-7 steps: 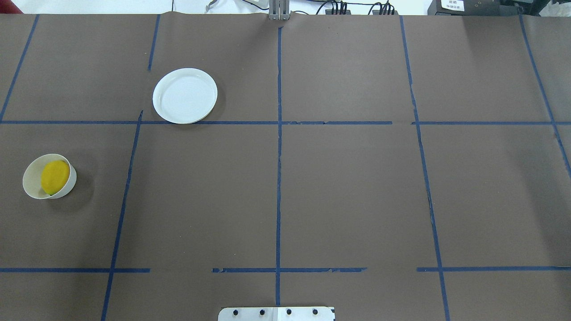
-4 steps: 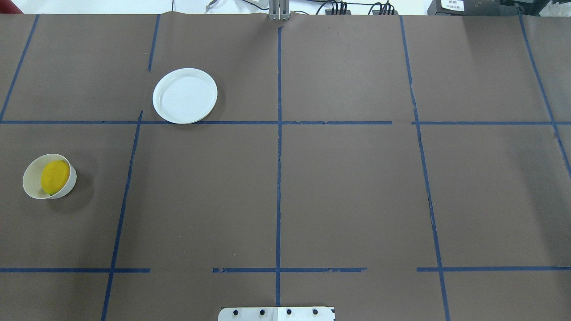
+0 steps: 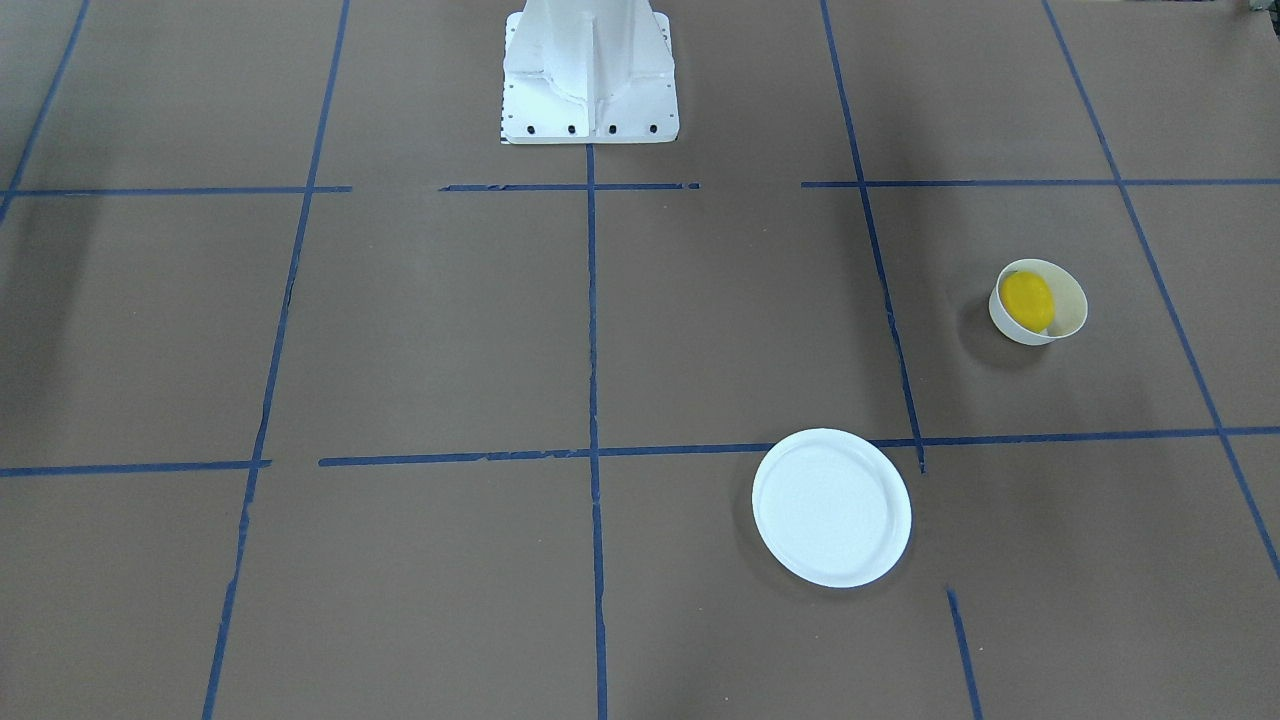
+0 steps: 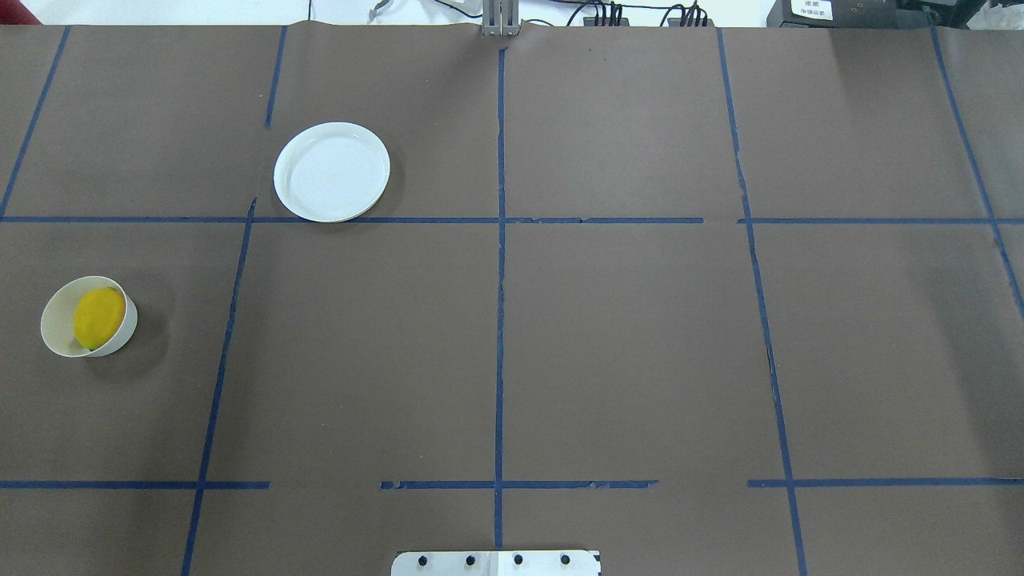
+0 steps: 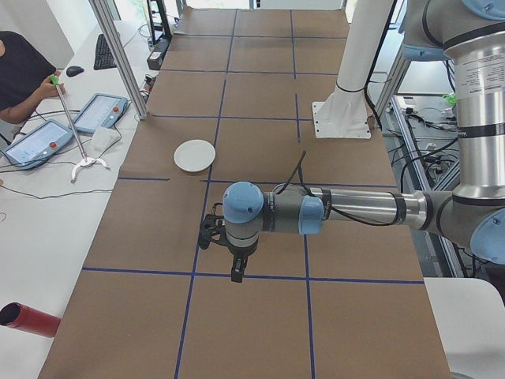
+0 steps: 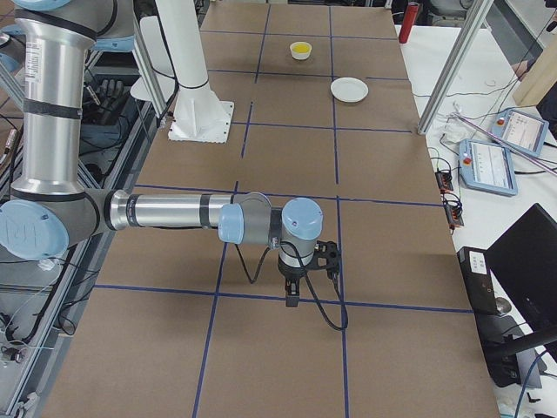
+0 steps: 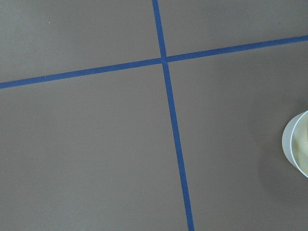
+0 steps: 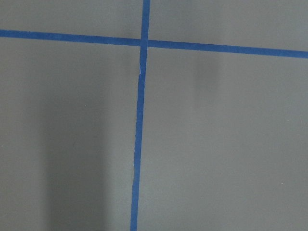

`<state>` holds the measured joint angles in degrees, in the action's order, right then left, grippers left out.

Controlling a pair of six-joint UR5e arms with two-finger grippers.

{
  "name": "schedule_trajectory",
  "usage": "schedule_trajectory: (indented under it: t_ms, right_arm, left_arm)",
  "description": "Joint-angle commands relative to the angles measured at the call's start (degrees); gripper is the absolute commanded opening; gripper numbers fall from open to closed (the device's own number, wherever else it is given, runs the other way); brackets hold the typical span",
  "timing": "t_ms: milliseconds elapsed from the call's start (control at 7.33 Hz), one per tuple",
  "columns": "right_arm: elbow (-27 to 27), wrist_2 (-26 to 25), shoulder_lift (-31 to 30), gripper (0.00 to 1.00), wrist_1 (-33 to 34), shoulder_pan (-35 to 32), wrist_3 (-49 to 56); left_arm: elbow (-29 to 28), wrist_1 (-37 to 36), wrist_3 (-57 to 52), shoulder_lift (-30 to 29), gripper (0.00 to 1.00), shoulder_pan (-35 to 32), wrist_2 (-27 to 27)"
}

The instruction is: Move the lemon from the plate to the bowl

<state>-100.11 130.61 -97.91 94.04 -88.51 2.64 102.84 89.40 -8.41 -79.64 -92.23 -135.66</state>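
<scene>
The yellow lemon lies inside the small cream bowl at the table's left side. It also shows in the front view in the bowl. The flat white plate is empty, farther back and to the right of the bowl; it also shows in the front view. The bowl's rim shows at the right edge of the left wrist view. The left gripper and the right gripper show only in the side views, pointing down over bare table; I cannot tell if they are open or shut.
The robot's white base stands at the table's near-robot edge. Blue tape lines cross the brown table. Teach pendants and an operator sit at a side table past the far edge, behind metal posts.
</scene>
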Motion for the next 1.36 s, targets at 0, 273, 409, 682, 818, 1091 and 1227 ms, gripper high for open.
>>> schedule_trajectory:
  t_ms: [0,273,409,682,818,1091,1227]
  right_arm:
    - [0.0,0.0,0.0,1.0,0.0,0.0,0.0]
    - [0.0,0.0,0.0,1.0,0.0,0.0,0.0]
    - [0.0,0.0,0.0,1.0,0.0,0.0,0.0]
    - [0.0,0.0,0.0,1.0,0.0,0.0,0.0]
    - [0.0,0.0,0.0,1.0,0.0,0.0,0.0]
    - [0.0,0.0,0.0,1.0,0.0,0.0,0.0]
    - [0.0,0.0,0.0,1.0,0.0,0.0,0.0]
  left_arm:
    - [-0.6,0.0,-0.1,-0.4,1.0,0.0,0.2]
    - [0.2,-0.1,0.0,-0.9,1.0,0.0,0.3]
    - [0.1,-0.1,0.0,-1.4,1.0,-0.1,0.3]
    - [0.2,-0.1,-0.2,-1.4,1.0,0.0,0.4]
    - [0.3,-0.1,-0.2,-1.5,1.0,0.0,0.4]
    - [0.5,-0.4,-0.3,-1.6,1.0,0.0,0.3]
    - [0.4,-0.4,-0.2,-1.6,1.0,0.0,0.4]
